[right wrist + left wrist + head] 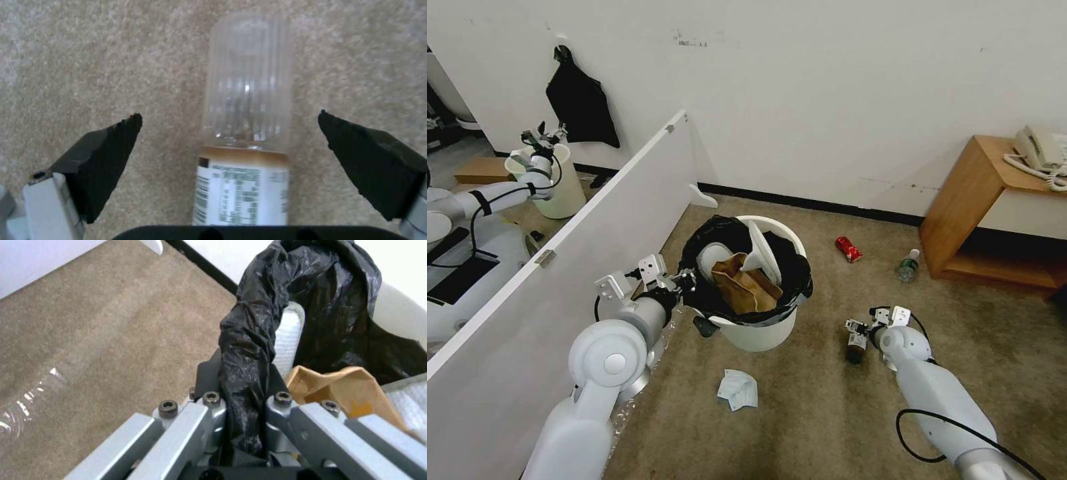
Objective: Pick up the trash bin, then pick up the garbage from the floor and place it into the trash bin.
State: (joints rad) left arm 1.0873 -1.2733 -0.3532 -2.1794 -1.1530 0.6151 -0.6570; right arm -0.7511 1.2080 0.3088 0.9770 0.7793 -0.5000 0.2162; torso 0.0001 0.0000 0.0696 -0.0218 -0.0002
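Left gripper (pixel 686 280) is clamped on the near-left rim of the trash bin (pixel 760 330), jaws closed tight over the bunched black bag liner (pixel 249 350). The bin sits on the carpet in front of the robot, already carrying a brown paper bag (pixel 746 285) and white slippers (pixel 760 250).

Down on the right, the right gripper (pixel 229 146) hovers low over a small bottle (pixel 247 133) lying on its side on the carpet, jaws spread wide, 1 finger on each side of it, touching nothing. That bottle looks light, stiff and smooth, so it could roll or slip under a pinch; I'd take it across the labelled body, not the ribbed clear cap, which looks slicker.

More garbage is scattered around: a crumpled tissue (pixel 738 389) near the bin's foot, a red can (pixel 848 249) and a second bottle (pixel 907 265) farther out, near the wooden side table (pixel 967 200). A white partition board (pixel 580 260) runs close along the left arm, so there's little swing room there. Carpet around the bottle is open, and nothing blocks the lift to the bin.
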